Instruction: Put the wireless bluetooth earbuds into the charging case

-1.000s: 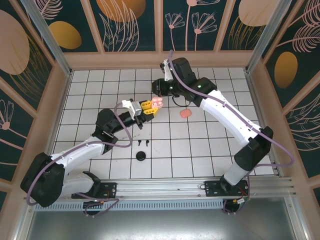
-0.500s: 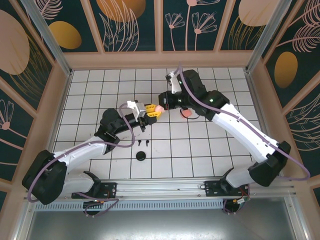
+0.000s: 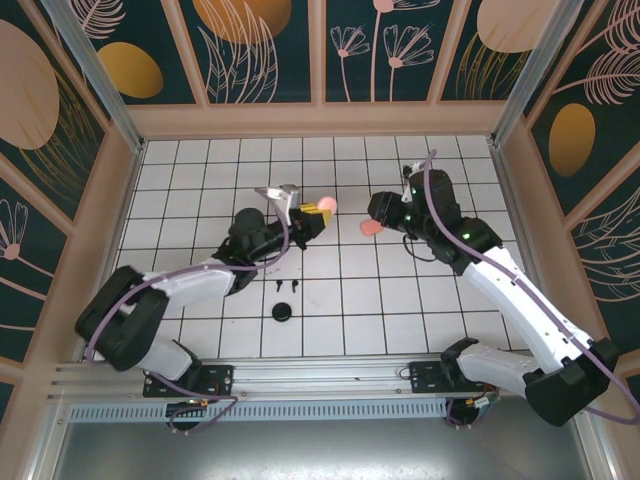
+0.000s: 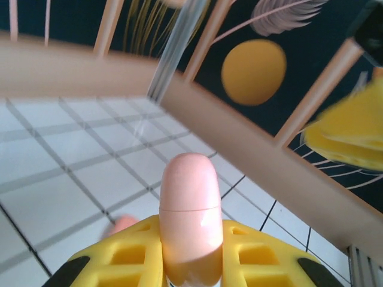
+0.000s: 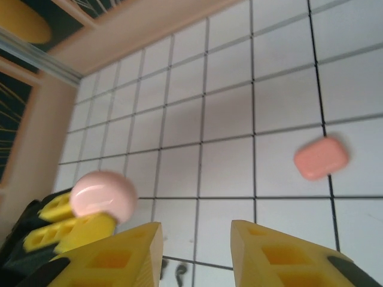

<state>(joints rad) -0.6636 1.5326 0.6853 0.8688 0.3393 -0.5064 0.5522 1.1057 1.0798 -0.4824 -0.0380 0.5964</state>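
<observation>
Backing off to the right, the right gripper [image 5: 194, 254] has left the pale pink capsule-shaped plastic charging case [image 4: 190, 209] that it was meeting half a second ago. Its yellow fingers stand apart with only tile between them. The left gripper [image 3: 311, 214] has shifted a little to the right and down. It pinches the case by its lower end, so the rounded top sticks out past the fingertips. The seam line shows and the lid seems down, a hold that probably leaves the top free for the other arm to work on. A coral-pink rounded case [image 5: 321, 157] lies on the white tiled table [image 3: 420, 300] just ahead of the right fingers. Two tiny black stemmed earbuds [image 3: 281, 287] lie on the tiles beside the left forearm, near a black round case [image 3: 283, 313], not yet in any case.
</observation>
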